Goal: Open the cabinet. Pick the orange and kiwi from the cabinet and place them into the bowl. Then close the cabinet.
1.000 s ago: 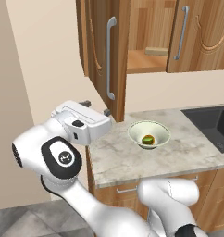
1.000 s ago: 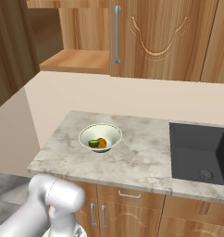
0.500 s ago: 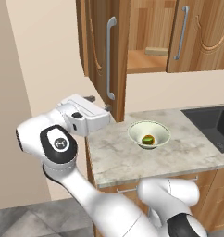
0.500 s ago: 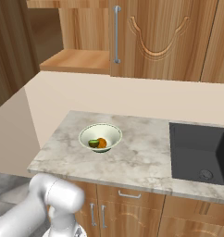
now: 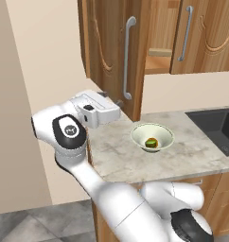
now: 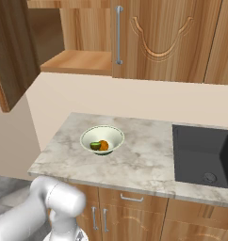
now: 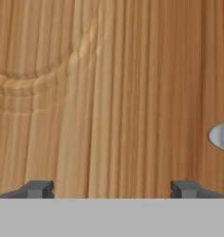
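left base: gripper point(image 5: 117, 101) spread, empty, sitting low against open cabinet door point(image 5: 111, 52), handle point(image 5: 127, 59) just above | right base: orange point(image 6: 104, 145), kiwi point(image 6: 95, 146) lying in bowl point(image 6: 102, 139) | hand: fingertips point(image 7: 39, 189) facing door, so I'd be pushing squarely, near the handle edge.

We see the brown wood-grain cabinet point(image 5: 117, 52) on the wall with its left door swung open, its carved arch panel and long silver bar handle facing outward, and its right door shut. Below it on the marble counter stands the pale greenish-white bowl point(image 6: 113, 134), upright, with the orange point(image 6: 103, 145) and the green kiwi point(image 6: 95, 146) lying side by side inside, touching.
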